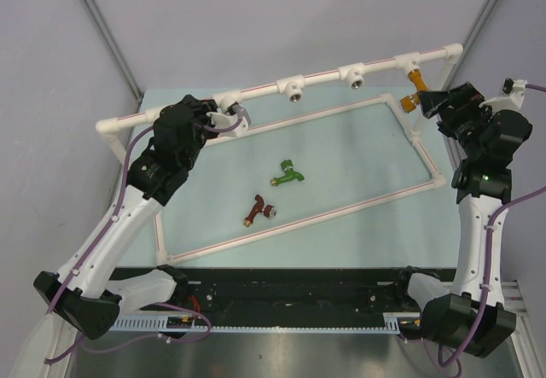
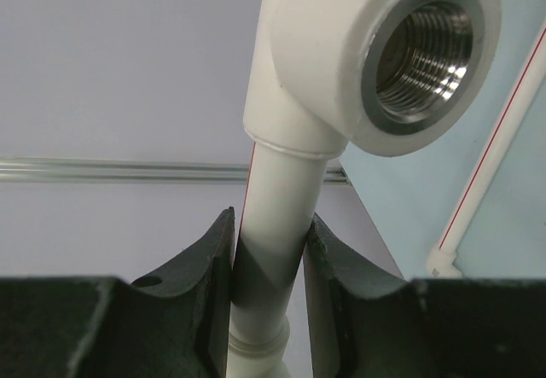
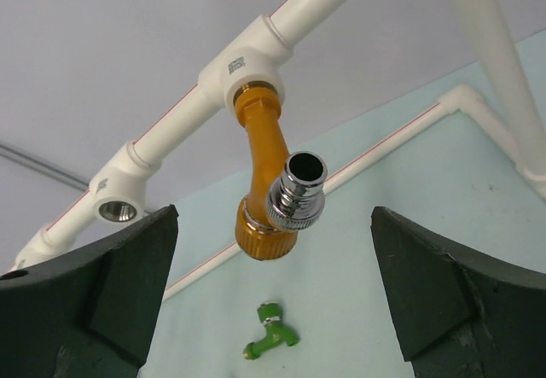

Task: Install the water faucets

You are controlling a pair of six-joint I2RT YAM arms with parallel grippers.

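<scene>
1. Step in hand, as I judge it: seating the orange-yellow faucet (image 3: pixel 258 143), which hangs from the rightmost tee socket (image 3: pixel 243 71) of the white pipe frame (image 1: pixel 324 72); whether it is fully threaded cannot be told
2. The right gripper (image 3: pixel 273 224) has its fingers wide apart on either side of that faucet, touching nothing
3. The left gripper (image 2: pixel 269 241) is clamped on the upper pipe (image 2: pixel 286 182) just beside the leftmost empty socket (image 2: pixel 422 54), apparently bracing the frame
4. The next move probably calls for fetching the green faucet (image 1: pixel 288 173) or the red-brown faucet (image 1: pixel 258 212), both lying on the table (image 1: pixel 358 156) inside the frame, well apart from both grippers
5. 3 sockets stand empty; the frame's low rail (image 1: pixel 341 212) lies between the arm bases and those 2 faucets
</scene>
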